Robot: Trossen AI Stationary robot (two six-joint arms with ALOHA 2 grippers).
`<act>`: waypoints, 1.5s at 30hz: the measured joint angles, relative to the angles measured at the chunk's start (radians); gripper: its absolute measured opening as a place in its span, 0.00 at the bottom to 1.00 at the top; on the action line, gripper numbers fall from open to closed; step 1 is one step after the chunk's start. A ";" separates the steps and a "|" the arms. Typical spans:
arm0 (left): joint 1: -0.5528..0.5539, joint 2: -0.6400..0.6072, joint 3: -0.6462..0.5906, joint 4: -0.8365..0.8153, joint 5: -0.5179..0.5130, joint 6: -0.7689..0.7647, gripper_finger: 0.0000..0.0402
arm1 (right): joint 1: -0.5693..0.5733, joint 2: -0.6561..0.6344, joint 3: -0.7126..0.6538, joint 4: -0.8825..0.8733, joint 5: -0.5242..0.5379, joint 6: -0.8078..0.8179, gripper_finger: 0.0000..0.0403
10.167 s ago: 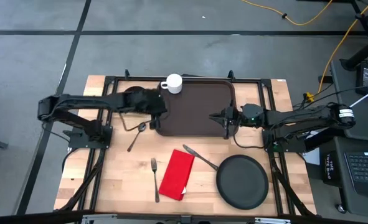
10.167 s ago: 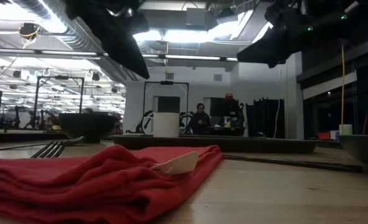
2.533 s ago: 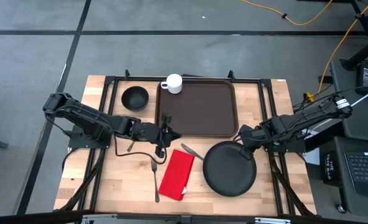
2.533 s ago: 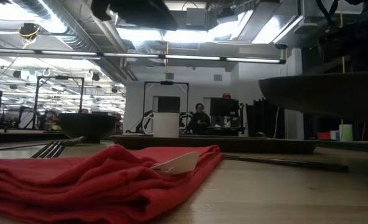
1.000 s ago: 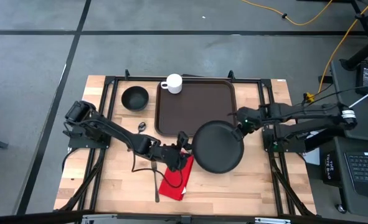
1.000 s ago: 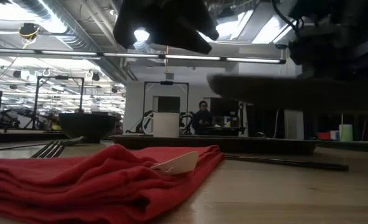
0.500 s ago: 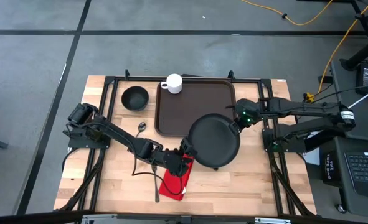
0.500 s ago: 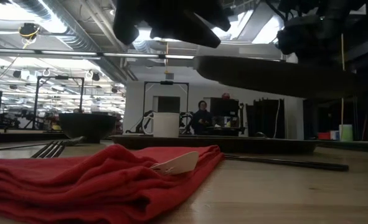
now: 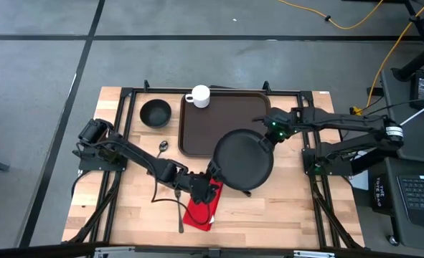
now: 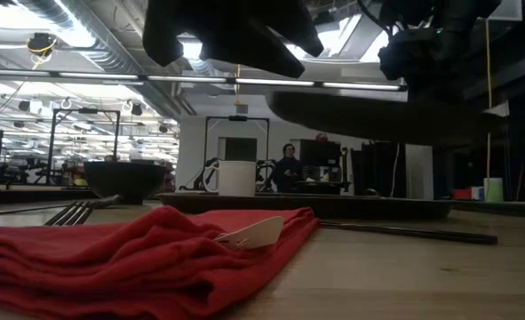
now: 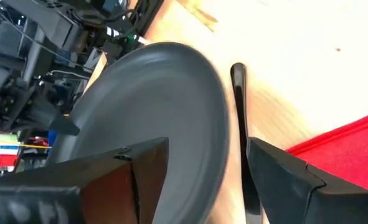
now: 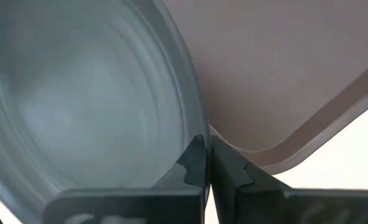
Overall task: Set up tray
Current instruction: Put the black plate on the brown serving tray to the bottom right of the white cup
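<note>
The dark brown tray (image 9: 226,118) lies at the table's far middle, with a white cup (image 9: 199,95) on its far left corner. My right gripper (image 9: 269,137) is shut on a round black plate (image 9: 242,160), which hangs over the tray's near right corner. My left gripper (image 9: 212,183) stands open over the far end of the red napkin (image 9: 197,212), beside the plate's near left rim. Nothing is between its fingers (image 11: 140,168). A knife (image 11: 238,93) lies on the wood, partly under the plate. My right gripper pinches the plate's rim (image 12: 193,118) on its far right side between its two fingers. The fingers slant down from the table's right. The plate (image 10: 377,116) is lifted clear of table and tray, nearly level with a slight tilt.
A black bowl (image 9: 155,112) stands left of the tray. A spoon (image 9: 161,147) and a fork (image 9: 179,208) lie on the wood left of the napkin. Bare wood shows at the table's near right.
My right gripper has carried the plate toward the table's far left and a little up; the plate has gone from over the wood to overlapping the tray's near right corner, still clear of everything.
</note>
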 joint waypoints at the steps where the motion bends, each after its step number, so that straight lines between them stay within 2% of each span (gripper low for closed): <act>1: 0.000 0.000 0.000 0.000 -0.001 0.000 0.52 | -0.006 0.003 0.001 0.003 -0.008 -0.007 0.02; 11: 0.025 0.020 0.000 -0.048 0.000 -0.038 0.52 | -0.042 0.003 0.001 0.014 -0.038 -0.033 0.02; 22: 0.033 0.022 0.000 -0.081 -0.054 -0.008 0.51 | -0.044 0.003 0.001 0.017 -0.042 -0.046 0.02; 33: 0.041 0.022 0.000 -0.103 -0.056 -0.020 0.27 | -0.044 0.003 0.001 0.032 -0.063 -0.047 0.02; 40: 0.042 0.022 0.000 -0.120 -0.048 0.060 0.09 | -0.043 0.003 0.001 0.038 -0.058 -0.061 0.02; 43: 0.042 0.023 0.000 -0.138 -0.040 0.117 0.03 | -0.043 0.003 0.001 0.068 -0.058 -0.075 0.06; 45: 0.041 0.023 -0.001 -0.139 -0.039 0.123 0.02 | -0.044 0.002 0.001 0.096 -0.055 -0.103 0.10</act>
